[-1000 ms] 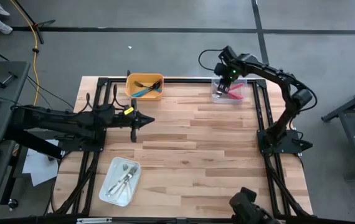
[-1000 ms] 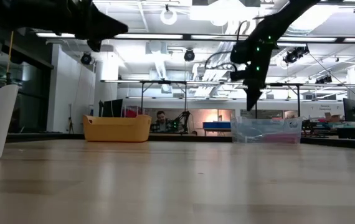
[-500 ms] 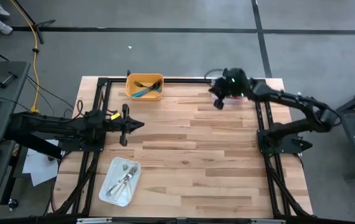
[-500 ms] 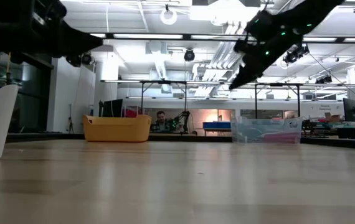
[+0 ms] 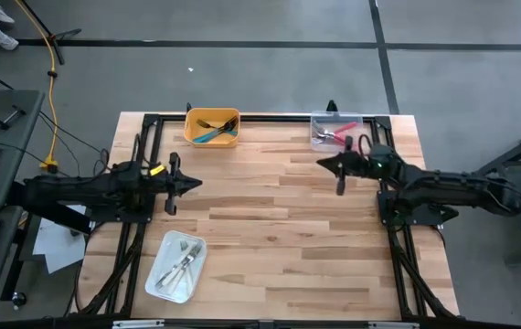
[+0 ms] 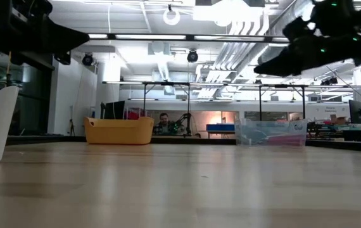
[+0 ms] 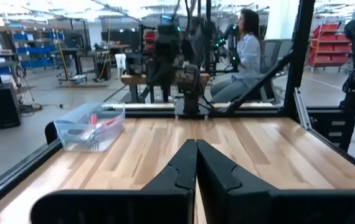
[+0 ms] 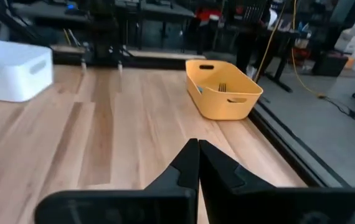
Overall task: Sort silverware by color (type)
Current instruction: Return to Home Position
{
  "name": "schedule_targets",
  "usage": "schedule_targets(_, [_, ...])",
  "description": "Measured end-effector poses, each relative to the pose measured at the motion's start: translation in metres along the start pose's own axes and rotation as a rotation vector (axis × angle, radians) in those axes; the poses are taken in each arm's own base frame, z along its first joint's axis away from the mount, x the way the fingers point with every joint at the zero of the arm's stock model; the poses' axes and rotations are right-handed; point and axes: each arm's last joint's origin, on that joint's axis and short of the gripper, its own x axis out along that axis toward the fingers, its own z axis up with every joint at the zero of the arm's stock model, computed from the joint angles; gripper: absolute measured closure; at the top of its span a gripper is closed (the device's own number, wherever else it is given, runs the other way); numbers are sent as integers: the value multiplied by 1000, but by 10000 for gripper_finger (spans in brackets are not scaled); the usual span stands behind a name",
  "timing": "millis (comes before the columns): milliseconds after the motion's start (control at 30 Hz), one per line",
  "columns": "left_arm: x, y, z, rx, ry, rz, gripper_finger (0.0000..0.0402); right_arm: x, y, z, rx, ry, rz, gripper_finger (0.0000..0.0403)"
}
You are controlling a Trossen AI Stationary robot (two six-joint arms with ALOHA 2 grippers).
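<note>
3 bins on the tabletop [image 5: 279, 228]: yellow bin [image 5: 233, 119] at the far edge toward the L, transparent bin [image 5: 315, 123] at the far R corner, white bin [image 5: 164, 288] near the front L corner. 2 arms, both hovering above the wood. The left gripper [image 5: 195, 182] is over the L side and the right gripper [image 5: 323, 164] over the R side just in front of the transparent bin, tips facing each other across the middle. Both sets of jaws pressed together, nothing held.

Every fork sits in a bin:
- teal-blue forks [image 5: 211, 135] in yellow, lying diagonal
- pink forks [image 5: 341, 133] in transparent, long axis approx. along the bin's length
- white forks [image 5: 181, 263] in white, lined up w/ the bin's long side, the bin itself skewed to the tabletop edge

Exact fork counts can't be read. Ctr and front R of the tabletop are bare wood — black frame rails [image 5: 270, 116] run along the L, R and far edges.
</note>
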Motion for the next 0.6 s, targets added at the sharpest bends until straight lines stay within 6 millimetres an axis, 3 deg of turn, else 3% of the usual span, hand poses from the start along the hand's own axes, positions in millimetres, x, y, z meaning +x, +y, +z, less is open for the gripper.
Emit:
schedule_targets(333, [-20, 0, 0, 8, -26, 0, 402, -36, 13, -29, 34, -107, 17, 403])
schedule_targets(600, [-21, 1, -4, 4, 21, 46, 402, -52, 15, -38, 38, -166, -66, 403])
